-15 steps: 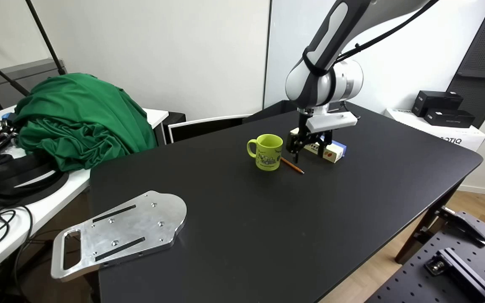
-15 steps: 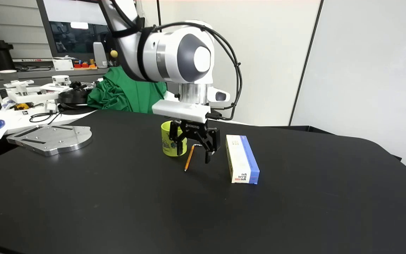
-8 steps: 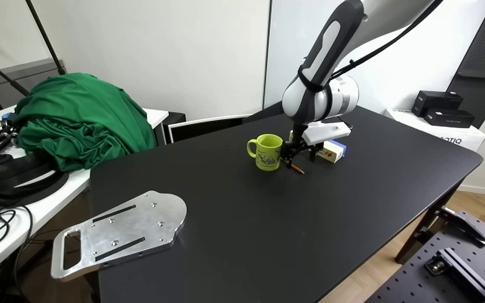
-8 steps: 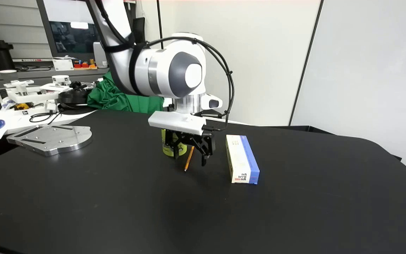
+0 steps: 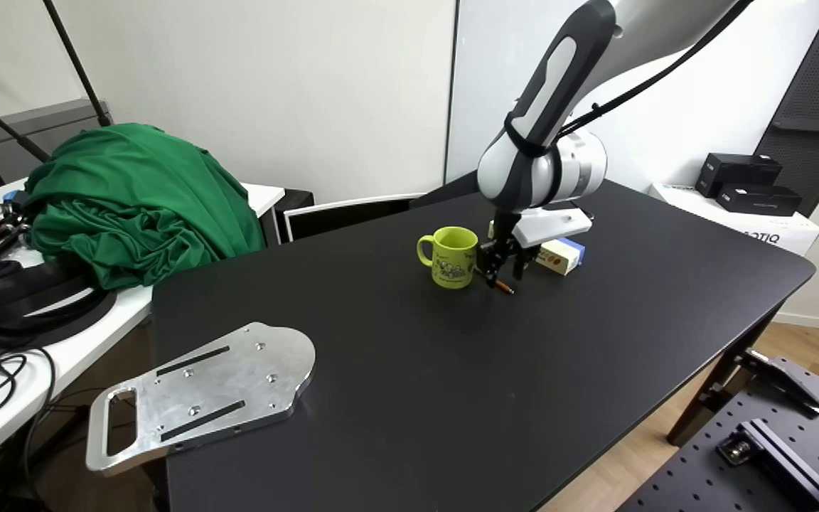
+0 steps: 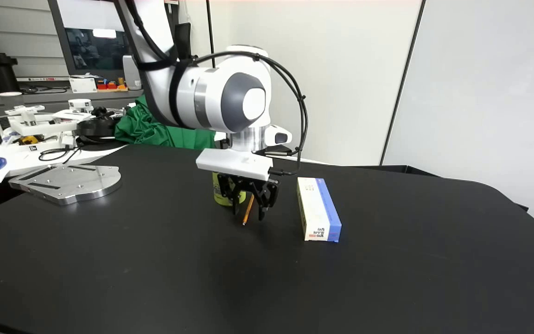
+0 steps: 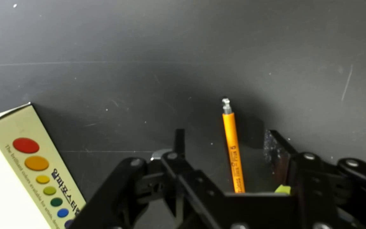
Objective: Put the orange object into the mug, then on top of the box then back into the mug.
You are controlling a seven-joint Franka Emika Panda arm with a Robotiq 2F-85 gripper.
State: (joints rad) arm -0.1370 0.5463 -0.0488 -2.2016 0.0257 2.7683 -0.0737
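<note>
in the wrist view the gripper (image 7: 225,138) stands spread, a finger either side of the orange pencil (image 7: 232,146), with a gap to each; the pencil, its print showing only here, lies on the black table (image 7: 122,79) just beside the mug (image 5: 453,259). that mug shows its handle in an exterior view, but here just a green scrap. the box (image 6: 318,211) bares its blue side in an exterior view; the wrist view has its coloured dots.

Orange stick (image 7: 233,149) lies beside upright green mug (image 5: 453,259); pale box (image 6: 318,210) nearby.
</note>
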